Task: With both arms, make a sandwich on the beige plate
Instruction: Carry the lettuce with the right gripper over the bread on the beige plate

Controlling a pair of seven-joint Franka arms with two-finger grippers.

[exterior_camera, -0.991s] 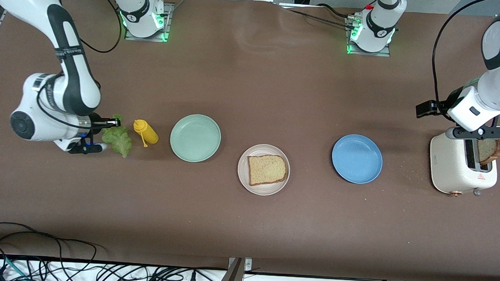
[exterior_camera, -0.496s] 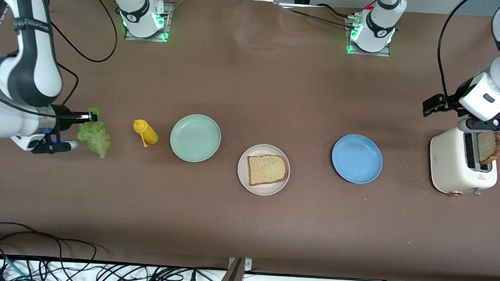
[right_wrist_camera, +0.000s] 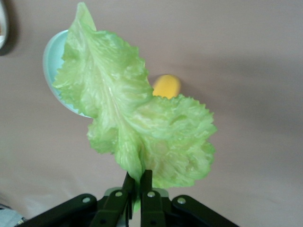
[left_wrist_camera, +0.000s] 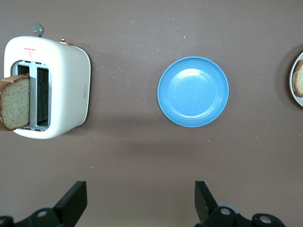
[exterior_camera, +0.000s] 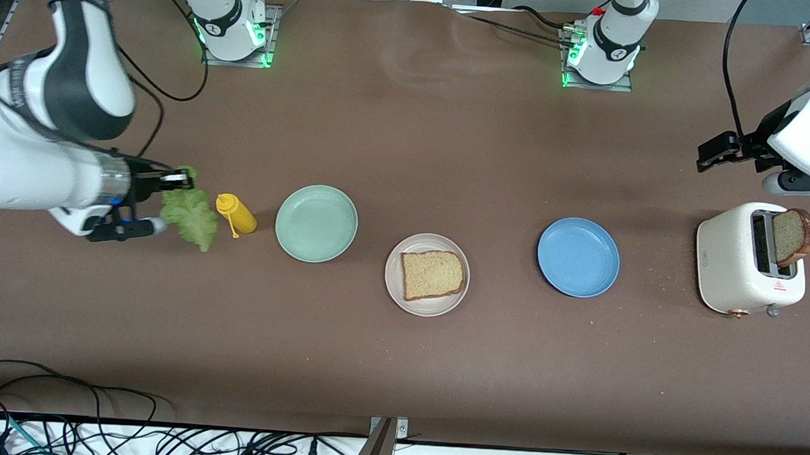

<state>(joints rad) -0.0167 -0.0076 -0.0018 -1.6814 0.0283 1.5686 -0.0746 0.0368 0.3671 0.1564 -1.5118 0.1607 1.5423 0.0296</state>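
Note:
The beige plate [exterior_camera: 393, 287] sits mid-table with one brown bread slice [exterior_camera: 432, 274] on it; its edge shows in the left wrist view [left_wrist_camera: 295, 97]. A second slice [exterior_camera: 792, 236] stands tilted in a slot of the white toaster [exterior_camera: 735, 269], also in the left wrist view [left_wrist_camera: 16, 101]. My right gripper [exterior_camera: 177, 178] is shut on a ruffled green lettuce leaf [exterior_camera: 188, 214] and holds it above the table beside the yellow bottle; the leaf hangs from its fingers [right_wrist_camera: 137, 123]. My left gripper [exterior_camera: 800, 183] is open and empty above the table beside the toaster, with its fingers spread wide [left_wrist_camera: 140, 201].
A yellow squeeze bottle [exterior_camera: 236, 213] lies between the lettuce and a mint-green plate [exterior_camera: 316, 223]. A blue plate [exterior_camera: 578, 257] sits between the beige plate and the toaster. Cables run along the table edge nearest the camera.
My left gripper has lifted away from the toaster, and the bread stays in the slot. My right gripper swung away with the lettuce, then came back toward the yellow bottle.

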